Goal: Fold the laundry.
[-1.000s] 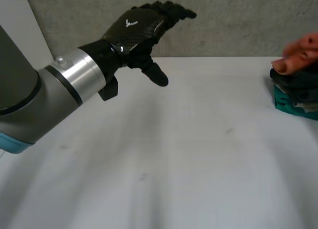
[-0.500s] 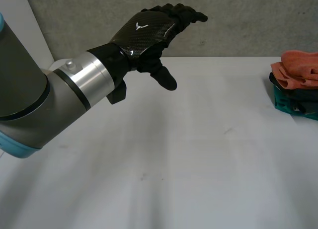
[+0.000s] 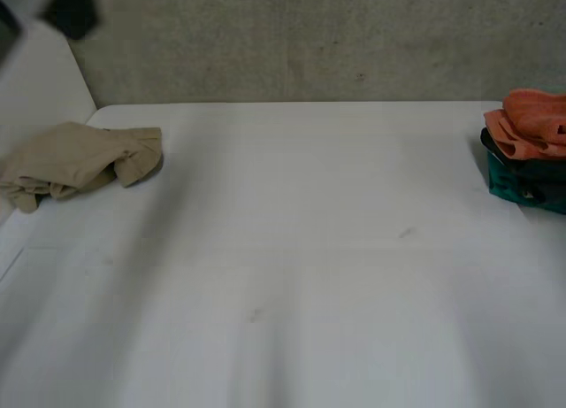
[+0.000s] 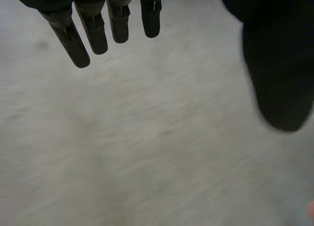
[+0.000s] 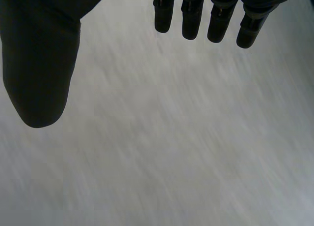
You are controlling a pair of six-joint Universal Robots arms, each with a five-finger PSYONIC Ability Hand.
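- On the table's (image 3: 309, 249) left, in the head view, a crumpled beige garment (image 3: 80, 165) lay unfolded; a folded stack (image 3: 531, 129) stood at the right.
- Left wrist view: the left hand (image 4: 279, 74) was wide and empty, raised high facing the concrete wall.
- Right wrist view: the right hand (image 5: 41, 64) too; spreading the garment flat first seems wise.

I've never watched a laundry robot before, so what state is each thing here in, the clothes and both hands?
beige garment: crumpled, unfolded, by the left edge of the table.
orange cloth: loosely bunched, on top of the pile.
dark and teal pile: stacked under the orange cloth, at the table's right edge.
left hand: open, fingers straight, holding nothing.
right hand: open, fingers straight, holding nothing.
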